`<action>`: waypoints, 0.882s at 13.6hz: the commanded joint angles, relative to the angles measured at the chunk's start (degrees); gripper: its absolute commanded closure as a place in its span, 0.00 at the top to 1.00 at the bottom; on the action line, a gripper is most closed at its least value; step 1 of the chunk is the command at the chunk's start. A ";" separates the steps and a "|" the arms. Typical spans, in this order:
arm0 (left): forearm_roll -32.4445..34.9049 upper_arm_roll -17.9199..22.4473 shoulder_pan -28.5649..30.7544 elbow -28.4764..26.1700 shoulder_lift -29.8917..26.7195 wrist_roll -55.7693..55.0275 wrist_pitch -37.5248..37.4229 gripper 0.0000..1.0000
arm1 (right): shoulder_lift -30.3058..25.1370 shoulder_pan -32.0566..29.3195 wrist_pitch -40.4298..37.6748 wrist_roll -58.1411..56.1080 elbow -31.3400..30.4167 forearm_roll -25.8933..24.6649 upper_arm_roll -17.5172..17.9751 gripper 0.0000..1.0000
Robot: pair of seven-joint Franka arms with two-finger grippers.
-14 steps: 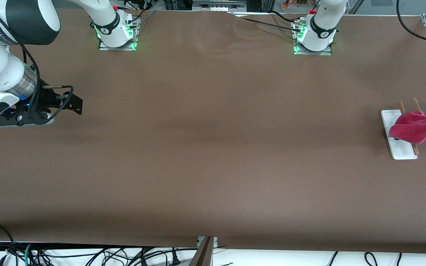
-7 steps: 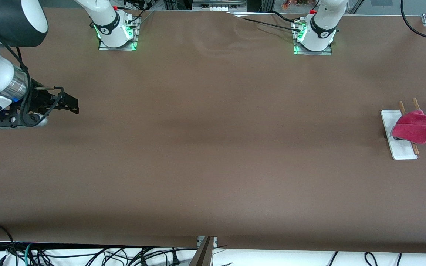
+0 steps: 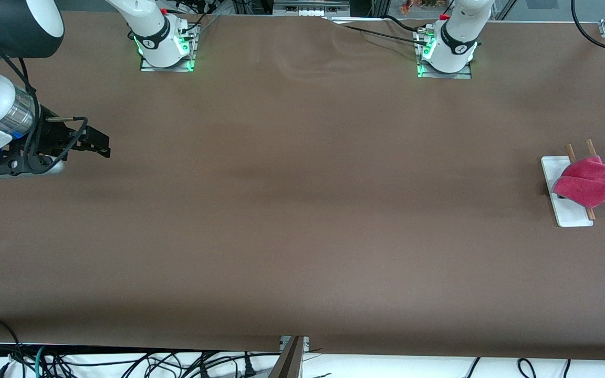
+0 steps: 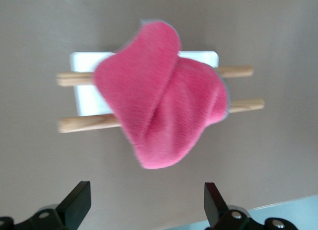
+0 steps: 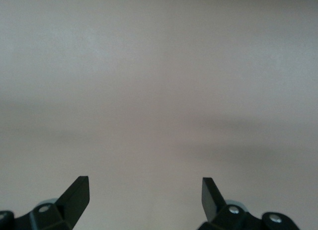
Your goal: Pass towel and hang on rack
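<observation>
at the right edge of the front view, the towel [image 3: 591, 182] now lies draped over the rack [image 3: 570, 212] with no gripper on it; the left gripper, beside it a second ago, has gone out of frame. at middle left, the right gripper [image 3: 104, 146] waits over the worktop [image 3: 302, 210], jaws wide and empty. in the left wrist view, the left gripper [image 4: 146, 202] shows jaws spread, holding nothing, the towel across both rods in the upper centre. the hanging looks done. the right wrist view shows only bare worktop.

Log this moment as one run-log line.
towel: draped over rack rods | left gripper: open, clear of towel | right gripper: open, empty, waiting
</observation>
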 commanded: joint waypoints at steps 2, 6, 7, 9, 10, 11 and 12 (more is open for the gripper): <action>-9.82 -0.11 -0.07 4.40 -1.93 -0.48 -2.72 1.00 | -0.85 -0.92 -1.38 2.18 0.17 -0.30 1.30 1.00; -19.93 -0.81 -0.68 4.40 -4.91 -14.08 -7.46 1.00 | -0.94 -0.83 -1.73 3.42 0.17 -0.30 2.00 1.00; -21.61 -1.42 -1.99 4.40 -5.97 -18.65 -10.43 1.00 | -1.02 -0.83 -1.91 3.42 0.17 -0.30 1.91 1.00; -21.89 -4.39 -3.93 4.49 -7.99 -28.40 -15.62 1.00 | -1.02 -0.83 -1.91 3.33 0.17 -0.30 1.91 1.00; -21.98 -6.15 -4.90 4.40 -9.48 -33.15 -17.47 1.00 | -1.02 -0.83 -1.91 3.33 0.17 -0.39 2.00 1.00; -22.07 -5.91 -7.61 3.36 -12.19 -37.55 -17.75 1.00 | -1.02 -0.83 -1.91 3.24 0.17 -0.39 2.00 1.00; -23.29 -4.69 -9.98 1.87 -14.83 -42.55 -18.19 1.00 | -0.94 -0.83 -1.91 3.24 0.17 -0.39 2.00 1.00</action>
